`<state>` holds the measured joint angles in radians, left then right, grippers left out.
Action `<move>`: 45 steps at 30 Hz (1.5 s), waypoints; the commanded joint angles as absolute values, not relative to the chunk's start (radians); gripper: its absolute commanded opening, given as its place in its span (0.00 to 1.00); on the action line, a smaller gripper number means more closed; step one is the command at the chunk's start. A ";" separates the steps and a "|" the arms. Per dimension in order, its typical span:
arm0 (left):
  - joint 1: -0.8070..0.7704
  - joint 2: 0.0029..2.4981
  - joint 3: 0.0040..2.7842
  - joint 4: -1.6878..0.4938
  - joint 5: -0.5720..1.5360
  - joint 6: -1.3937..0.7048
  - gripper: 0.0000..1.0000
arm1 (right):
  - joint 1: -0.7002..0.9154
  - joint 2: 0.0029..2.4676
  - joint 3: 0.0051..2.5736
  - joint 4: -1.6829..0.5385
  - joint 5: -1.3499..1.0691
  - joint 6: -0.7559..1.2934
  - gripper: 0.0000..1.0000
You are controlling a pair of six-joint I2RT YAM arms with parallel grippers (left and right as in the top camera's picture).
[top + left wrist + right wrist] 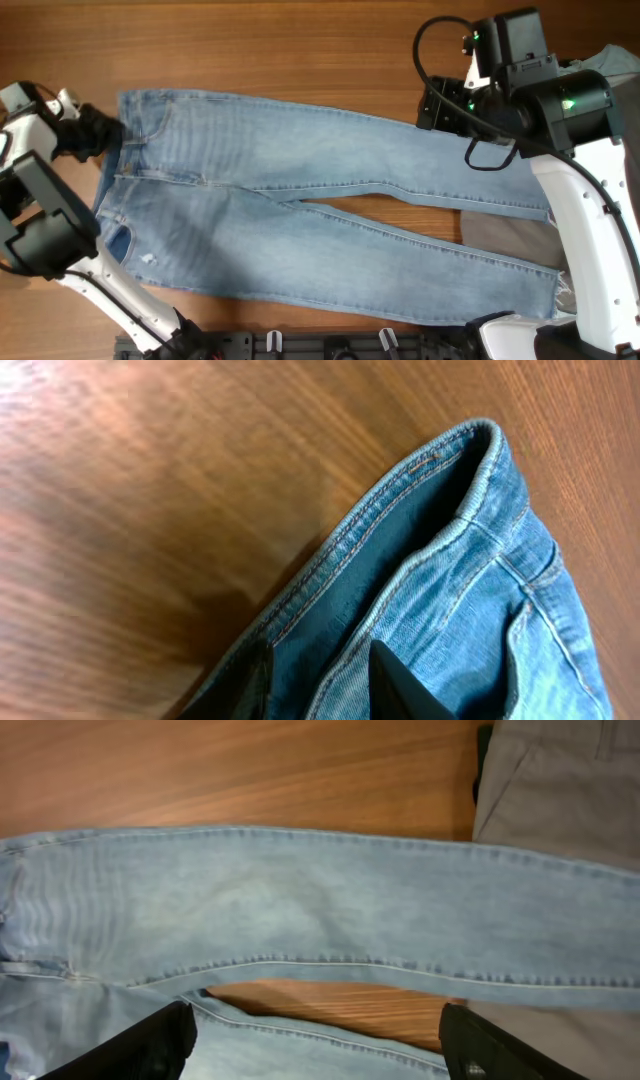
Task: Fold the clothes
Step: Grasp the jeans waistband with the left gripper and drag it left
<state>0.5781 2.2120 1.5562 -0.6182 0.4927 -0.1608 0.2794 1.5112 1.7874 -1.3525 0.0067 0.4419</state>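
The light blue jeans (300,150) lie flat on the wooden table, waist at the left and both legs running right, with frayed hems at the lower right. My left gripper (100,140) is at the waistband's far corner. In the left wrist view its fingers (318,680) are part open around a layer of the waistband (440,500). My right gripper (435,105) hovers open above the upper leg near the knee. The right wrist view shows its fingers (315,1040) spread wide over the gap between the legs (300,910), holding nothing.
Grey trousers (500,235) lie under the jeans' leg ends at the right and also show in the right wrist view (560,780). More grey cloth (612,58) sits at the far right corner. Bare wood (250,50) runs along the far side.
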 commanded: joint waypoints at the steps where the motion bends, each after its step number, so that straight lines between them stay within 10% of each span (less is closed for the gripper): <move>1: 0.576 2.131 1.558 -0.675 0.714 0.002 0.29 | 0.274 1.515 1.785 -1.358 -0.001 0.445 0.83; 6: 0.395 2.051 1.557 -0.876 0.725 0.260 0.24 | 0.274 1.515 1.785 -1.358 -0.001 0.448 0.83; 17: -0.029 2.199 1.489 -0.772 0.310 0.097 0.11 | 0.274 1.515 1.785 -1.374 -0.001 0.471 0.84; 29: 0.347 2.280 1.489 -0.614 -0.061 -0.167 0.08 | 0.274 1.515 1.785 -1.385 0.007 0.471 0.86; 37: 0.584 2.265 1.537 -0.553 0.361 -0.161 0.37 | 0.275 1.551 1.751 -1.343 0.021 0.457 0.87; 45: 0.457 2.051 1.552 -0.674 0.508 -0.051 0.43 | 0.275 1.780 1.710 -1.130 -0.005 0.418 0.61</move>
<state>0.5537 2.1773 1.5532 -0.6308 0.4114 -0.1089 0.2794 1.6878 1.7222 -1.1831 0.0040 0.4290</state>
